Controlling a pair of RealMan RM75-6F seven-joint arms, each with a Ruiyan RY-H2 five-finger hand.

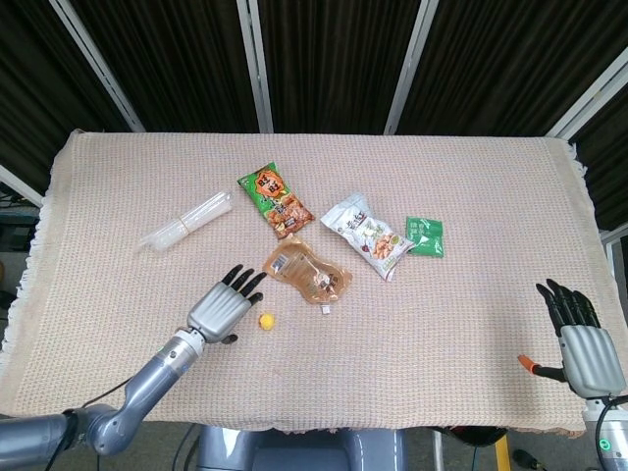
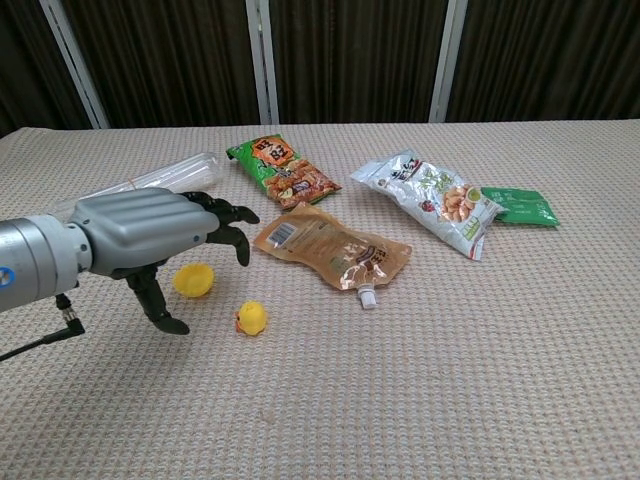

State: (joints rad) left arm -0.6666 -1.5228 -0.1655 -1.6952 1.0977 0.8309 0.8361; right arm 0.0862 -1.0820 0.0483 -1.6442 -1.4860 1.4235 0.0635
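I get bright, even overhead light on the bench point(image 1: 471, 196); shadows are soft and short. The backdrop stays dark. Both views look sharp, with slight glare on the snack wrappers and little edge distortion.
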